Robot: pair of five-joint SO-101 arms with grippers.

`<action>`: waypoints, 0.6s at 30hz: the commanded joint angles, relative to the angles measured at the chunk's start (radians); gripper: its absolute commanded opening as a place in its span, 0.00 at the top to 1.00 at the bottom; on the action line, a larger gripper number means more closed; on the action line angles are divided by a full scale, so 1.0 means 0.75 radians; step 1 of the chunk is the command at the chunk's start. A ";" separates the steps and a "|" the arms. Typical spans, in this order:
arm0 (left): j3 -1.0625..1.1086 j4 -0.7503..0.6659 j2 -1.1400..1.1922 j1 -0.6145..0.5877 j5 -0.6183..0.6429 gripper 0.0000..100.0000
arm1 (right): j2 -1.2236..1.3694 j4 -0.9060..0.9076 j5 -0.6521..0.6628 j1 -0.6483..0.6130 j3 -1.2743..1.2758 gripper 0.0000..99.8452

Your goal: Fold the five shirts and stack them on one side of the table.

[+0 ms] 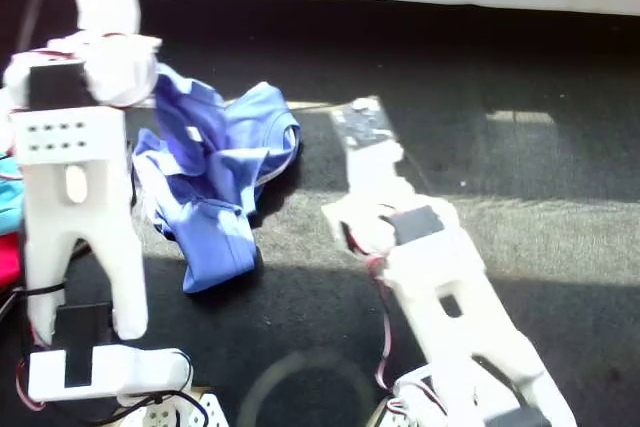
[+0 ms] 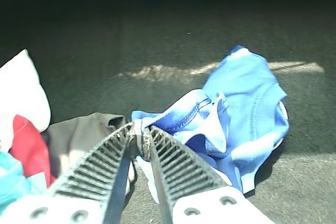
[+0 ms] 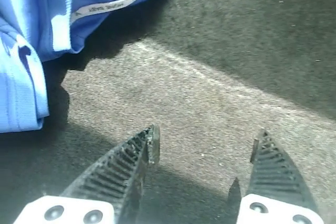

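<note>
Two white robot arms (image 1: 75, 207) trailing loose wires (image 1: 384, 342) stood on a dark, felt-covered table (image 1: 540, 247), marking the sunlit room as a robotics workbench.

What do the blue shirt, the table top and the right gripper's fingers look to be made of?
Blue shirt: soft matte knit fabric, judging by its fine ribbed texture, stitched seams and loose folds. Table top: probably dark felt or short-pile carpet; grainy, no shine. Right gripper fingers: likely rigid plastic, dark grey, with moulded ridges on the inner faces.
</note>
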 commanded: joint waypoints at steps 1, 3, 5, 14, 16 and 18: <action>-0.054 -0.002 -0.050 -0.111 -0.004 0.99 | 0.224 -0.015 -0.070 -0.171 -0.210 0.70; -0.054 -0.002 -0.050 -0.154 -0.004 0.99 | 0.359 -0.015 -0.104 -0.277 -0.330 0.70; -0.054 -0.002 -0.050 -0.179 -0.004 0.99 | 0.496 -0.015 -0.155 -0.379 -0.437 0.70; -0.060 -0.002 -0.050 -0.247 -0.004 0.99 | 0.830 -0.017 -0.280 -0.629 -0.668 0.70; -0.058 -0.002 -0.050 -0.253 -0.004 0.99 | 0.870 -0.017 -0.280 -0.639 -0.715 0.70; -0.058 -0.002 -0.056 -0.253 -0.004 0.99 | 0.930 -0.017 -0.280 -0.639 -0.770 0.70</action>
